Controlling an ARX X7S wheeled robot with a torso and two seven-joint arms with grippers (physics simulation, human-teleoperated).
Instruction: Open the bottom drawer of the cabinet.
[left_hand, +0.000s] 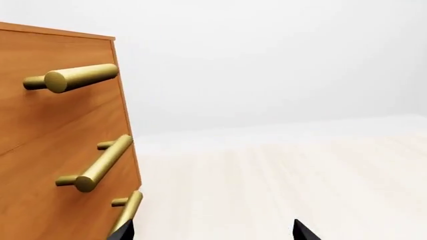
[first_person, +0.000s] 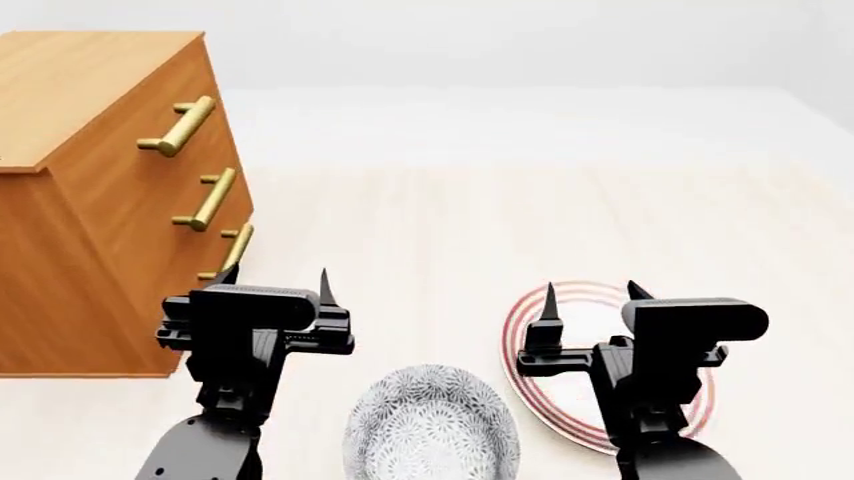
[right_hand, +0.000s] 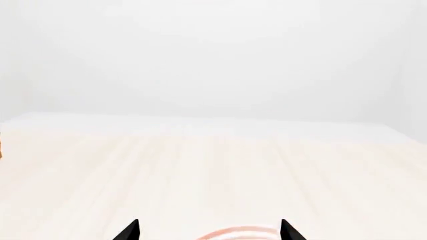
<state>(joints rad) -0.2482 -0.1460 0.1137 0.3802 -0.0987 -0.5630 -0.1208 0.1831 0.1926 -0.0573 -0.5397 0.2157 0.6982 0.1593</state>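
The cabinet (first_person: 94, 120) is an orange-brown chest at the left of the head view with three brass bar handles. The bottom drawer (first_person: 230, 268) is shut; its handle (first_person: 236, 250) also shows in the left wrist view (left_hand: 131, 209). My left gripper (first_person: 275, 285) is open, and one fingertip (left_hand: 123, 231) is right by the bottom handle's end, with nothing between the jaws. My right gripper (first_person: 589, 297) is open and empty above a plate, far from the cabinet.
A white plate with red rings (first_person: 527, 355) lies under the right gripper and shows in the right wrist view (right_hand: 237, 233). A grey patterned bowl (first_person: 430, 425) stands at the front between the arms. The pale wooden tabletop (first_person: 534, 200) stretches beyond.
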